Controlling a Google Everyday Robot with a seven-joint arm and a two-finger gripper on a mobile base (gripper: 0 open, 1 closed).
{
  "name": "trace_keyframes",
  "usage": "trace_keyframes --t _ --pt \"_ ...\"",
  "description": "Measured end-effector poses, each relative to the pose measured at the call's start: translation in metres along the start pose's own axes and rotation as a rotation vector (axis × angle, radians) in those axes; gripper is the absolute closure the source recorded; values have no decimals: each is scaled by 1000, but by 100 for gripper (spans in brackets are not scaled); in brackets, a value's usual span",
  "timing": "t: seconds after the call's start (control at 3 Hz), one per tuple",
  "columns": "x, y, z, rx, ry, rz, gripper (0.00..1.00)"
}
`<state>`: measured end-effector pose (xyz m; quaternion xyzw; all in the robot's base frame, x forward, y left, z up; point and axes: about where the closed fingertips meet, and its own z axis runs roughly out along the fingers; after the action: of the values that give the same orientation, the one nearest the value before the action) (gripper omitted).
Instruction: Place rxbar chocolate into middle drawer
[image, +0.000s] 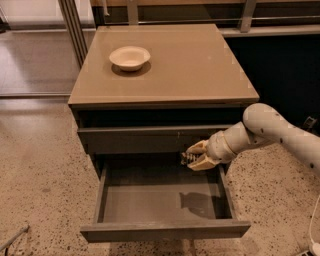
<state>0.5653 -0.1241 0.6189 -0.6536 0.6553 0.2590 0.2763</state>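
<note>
The middle drawer is pulled open below the cabinet top, its grey inner box bare. My gripper hangs at the drawer's back right, just under the closed upper drawer front. Its tan fingers are shut on a small dark bar, the rxbar chocolate, which sticks out to the left above the drawer's inside. The gripper's shadow falls on the drawer floor beneath it.
A white bowl stands on the tan cabinet top at the back left. My white arm reaches in from the right. A speckled floor surrounds the cabinet. Metal posts stand behind on the left.
</note>
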Motion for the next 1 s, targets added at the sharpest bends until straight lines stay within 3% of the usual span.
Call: trace_keyframes --t 0.33,1.0 --pt "45 4 47 -41 -53 15 100" --pt "56 6 55 -36 -40 -2 100"
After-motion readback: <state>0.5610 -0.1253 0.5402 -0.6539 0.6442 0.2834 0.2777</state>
